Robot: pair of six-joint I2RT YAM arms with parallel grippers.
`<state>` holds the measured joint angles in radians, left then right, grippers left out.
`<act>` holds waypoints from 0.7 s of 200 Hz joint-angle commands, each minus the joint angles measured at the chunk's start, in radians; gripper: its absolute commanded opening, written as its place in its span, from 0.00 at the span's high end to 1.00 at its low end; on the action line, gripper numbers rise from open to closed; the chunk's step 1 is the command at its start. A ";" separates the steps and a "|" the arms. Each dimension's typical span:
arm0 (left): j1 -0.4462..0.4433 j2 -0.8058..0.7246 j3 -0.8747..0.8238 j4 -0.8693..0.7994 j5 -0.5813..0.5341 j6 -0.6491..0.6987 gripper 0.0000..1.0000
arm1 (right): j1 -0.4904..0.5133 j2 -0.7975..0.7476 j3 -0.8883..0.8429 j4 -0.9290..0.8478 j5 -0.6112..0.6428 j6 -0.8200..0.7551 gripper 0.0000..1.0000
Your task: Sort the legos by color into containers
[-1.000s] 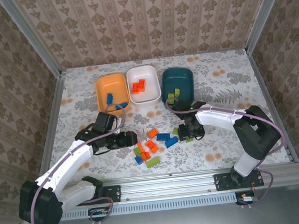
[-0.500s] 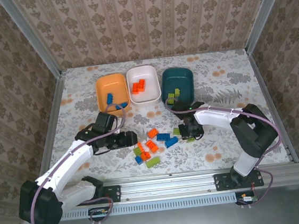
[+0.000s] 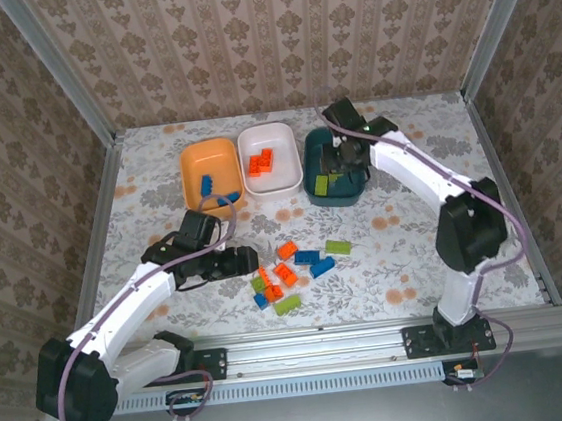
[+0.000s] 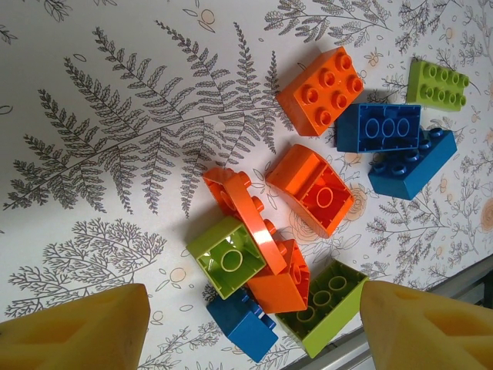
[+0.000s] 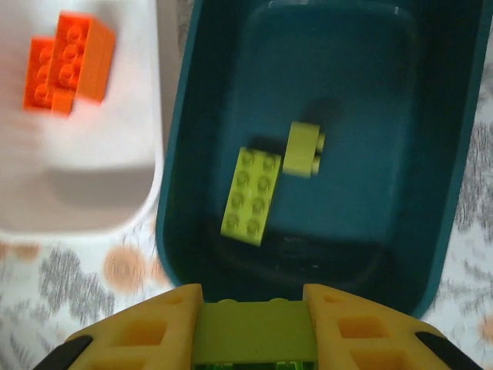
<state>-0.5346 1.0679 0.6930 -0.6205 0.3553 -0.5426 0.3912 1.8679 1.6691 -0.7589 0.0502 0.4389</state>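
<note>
The three rounded plastic tubs look light and rigid with slick walls. They would likely slide if nudged, so any drop is best made from above without touching a rim. The small studded plastic bricks are hard, light and smooth, and the safest grip is probably across two flat opposite sides rather than over the studs.

The orange rounded plastic tub [image 3: 188, 170], white rounded plastic tub [image 3: 287, 170] and dark teal rounded plastic tub [image 5: 431, 154] stand in a row at upper centre of the top view. They hold blue bricks [image 3: 205, 185], orange bricks [image 5: 68, 62] and lime bricks [image 5: 252, 194] respectively.

The right gripper [image 5: 251, 299] hangs over the near end of the teal tub. Its yellow fingers [image 5: 327, 308] are clamped on the flat sides of a lime green studded brick [image 5: 253, 331], seen at the bottom centre of the right wrist view.

The left gripper [image 4: 250, 331] is spread wide and empty above the loose pile of bricks [image 3: 285, 270] at lower centre of the top view. That pile mixes orange, blue and lime pieces, several of them tipped or studs-down. A lone lime brick [image 3: 338, 247] lies just right of the pile.
</note>
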 commanded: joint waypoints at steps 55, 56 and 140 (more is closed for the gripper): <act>0.010 -0.029 -0.030 -0.058 -0.005 0.004 0.26 | -0.032 0.436 0.389 0.051 0.083 -0.077 0.68; 0.009 -0.030 -0.030 -0.058 -0.005 0.004 0.26 | -0.032 0.439 0.393 0.050 0.085 -0.078 0.68; 0.007 -0.043 -0.038 -0.047 0.000 -0.015 0.26 | -0.037 0.347 0.383 -0.009 0.079 -0.059 0.33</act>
<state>-0.5350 1.0199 0.6651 -0.6621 0.3523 -0.5434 0.3576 2.3566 2.1159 -0.7334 0.1093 0.3664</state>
